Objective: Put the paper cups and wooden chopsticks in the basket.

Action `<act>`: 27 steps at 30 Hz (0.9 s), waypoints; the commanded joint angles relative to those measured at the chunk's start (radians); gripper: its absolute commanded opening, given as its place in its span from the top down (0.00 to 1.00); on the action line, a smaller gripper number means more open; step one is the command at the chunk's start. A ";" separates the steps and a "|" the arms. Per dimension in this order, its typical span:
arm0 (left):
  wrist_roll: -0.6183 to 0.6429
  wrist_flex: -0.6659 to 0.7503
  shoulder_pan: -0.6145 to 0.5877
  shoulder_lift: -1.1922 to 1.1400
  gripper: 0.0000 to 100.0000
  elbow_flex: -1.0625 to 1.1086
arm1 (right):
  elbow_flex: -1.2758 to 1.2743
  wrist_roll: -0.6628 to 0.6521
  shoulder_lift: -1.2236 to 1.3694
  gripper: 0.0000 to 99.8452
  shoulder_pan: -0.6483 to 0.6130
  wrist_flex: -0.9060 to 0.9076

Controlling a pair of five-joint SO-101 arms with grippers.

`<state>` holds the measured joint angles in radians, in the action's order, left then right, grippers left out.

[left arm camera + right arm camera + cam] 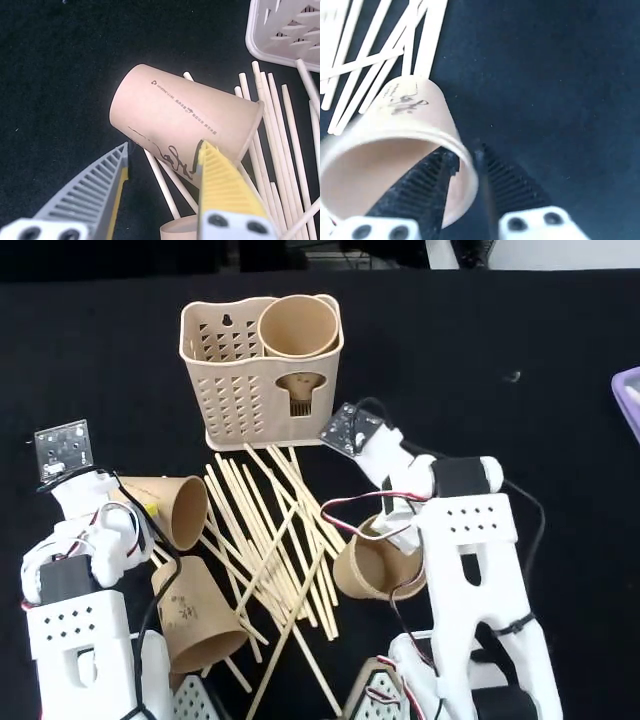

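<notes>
Black table (560, 360): work surface.

Basket (225, 390): upright at upper centre of the high view. One paper cup, the seated cup (298, 325), stands mouth-up in its right compartment. Nothing is seen in the left compartment. One cup of four is judged done.

Three cups are left on the table:
- Right cup (372, 568): on its side at lower centre-right, just beside the stick pile. Its rim is pinched by the right gripper (465, 159), one finger inside the mouth and one outside, jaws drawn nearly together on the wall. Whether it is clear of the table cannot be told.
- Left cup (178, 508): on its side at centre-left, mouth toward the pile. The left gripper (164, 146) is spread wide about it, one finger beside the base end and the other over the wall. Nothing is held.
- Lower cup (203, 615): at lower left, lying among the stick ends, no gripper at it.

Wooden chopsticks (275, 540): all loose, fanned across the centre from the basket's foot toward the lower edge. None is seen in the basket.

Judgement: an early stage — most of the cups and the whole of the sticks are outstanding.
</notes>
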<state>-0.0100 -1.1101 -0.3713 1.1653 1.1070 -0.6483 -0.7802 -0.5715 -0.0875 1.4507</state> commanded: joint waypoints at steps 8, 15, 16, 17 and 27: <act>-0.005 0.014 -0.012 0.012 0.78 -0.005 | 0.479 0.032 -0.082 0.99 0.063 0.288; -0.005 0.014 -0.012 0.012 0.78 -0.004 | 0.809 0.364 -0.031 0.99 0.046 0.204; -0.005 0.014 -0.012 0.012 0.78 -0.004 | 0.835 0.414 -0.010 0.99 0.021 0.176; -0.005 0.014 -0.012 0.012 0.78 -0.004 | 0.862 0.453 0.015 0.99 0.009 0.153; -0.006 0.014 -0.012 0.012 0.78 -0.004 | 1.184 0.655 0.240 0.99 -0.104 -0.025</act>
<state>-0.0100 -1.1101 -0.3713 1.1653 1.1070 0.4181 -0.1818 -0.3751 -0.1580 1.4814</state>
